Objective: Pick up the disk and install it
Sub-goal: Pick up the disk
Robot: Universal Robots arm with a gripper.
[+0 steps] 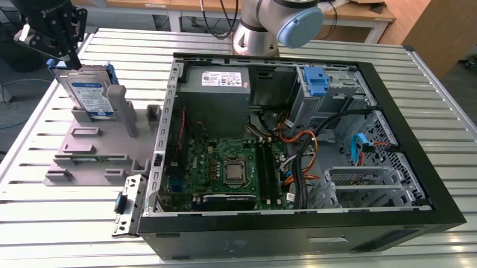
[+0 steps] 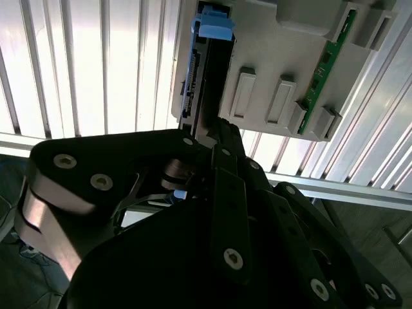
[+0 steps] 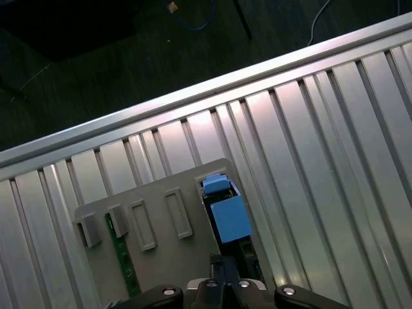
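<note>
An open computer case (image 1: 298, 234) is laid across the exterior view's centre and right, a green motherboard (image 1: 216, 162) inside; a grey fixture (image 1: 86, 151) is set on the slatted table (image 1: 60, 223) at its left.

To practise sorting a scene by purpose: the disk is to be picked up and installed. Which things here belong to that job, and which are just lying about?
Belonging to the job:
disk, upright in the grey holder
hand, just above the disk
open computer case

Just lying about:
green circuit board in the holder
power supply
motherboard
</note>
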